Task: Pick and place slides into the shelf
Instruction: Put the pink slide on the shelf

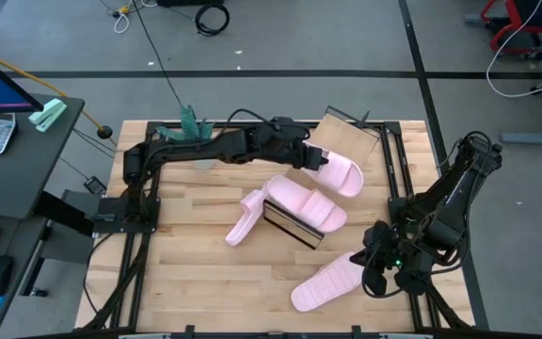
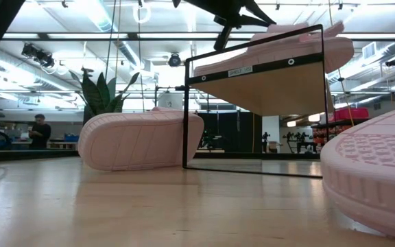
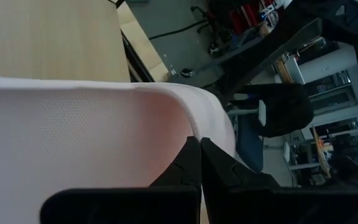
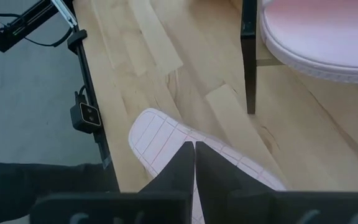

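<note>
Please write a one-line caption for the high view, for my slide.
Left gripper holds a pink slide beside the shelf; right gripper hovers shut above another slide.

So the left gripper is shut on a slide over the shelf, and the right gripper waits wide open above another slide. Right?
Not quite: the right wrist view shows the right gripper shut, not open, over the slide near the table edge. The left gripper is shut on its slide.

Rows of ceiling lights [image 2: 184,34] flood the room evenly, casting only soft shadows on the pale wood table [image 1: 205,282]. At table height, the nearest pink slide [image 2: 376,178] blurs; the wrist views look softer.
</note>
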`<state>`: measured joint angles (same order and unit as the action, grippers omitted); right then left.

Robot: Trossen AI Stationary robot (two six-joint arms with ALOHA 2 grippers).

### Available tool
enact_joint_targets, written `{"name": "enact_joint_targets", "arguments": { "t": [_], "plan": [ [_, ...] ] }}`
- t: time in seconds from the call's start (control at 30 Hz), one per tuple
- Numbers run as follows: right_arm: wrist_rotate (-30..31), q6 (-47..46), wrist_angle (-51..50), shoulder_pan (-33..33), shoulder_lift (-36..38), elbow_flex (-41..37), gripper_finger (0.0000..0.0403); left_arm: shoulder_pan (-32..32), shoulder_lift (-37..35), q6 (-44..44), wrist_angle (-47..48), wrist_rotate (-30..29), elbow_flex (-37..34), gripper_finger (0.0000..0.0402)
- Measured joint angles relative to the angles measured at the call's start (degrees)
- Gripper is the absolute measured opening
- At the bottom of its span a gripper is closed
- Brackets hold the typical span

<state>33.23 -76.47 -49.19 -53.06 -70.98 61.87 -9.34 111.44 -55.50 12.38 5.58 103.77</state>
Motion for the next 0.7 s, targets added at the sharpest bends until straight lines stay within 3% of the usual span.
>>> {"name": "enact_joint_targets", "arguments": {
  "t": [0.7],
  "plan": [
    [0.0,0.0,0.0,0.0,0.0,0.0,0.0019,2.4,2.4,-2.4,-0.1,-2.5,-0.1,0.0000]
  ]
}}
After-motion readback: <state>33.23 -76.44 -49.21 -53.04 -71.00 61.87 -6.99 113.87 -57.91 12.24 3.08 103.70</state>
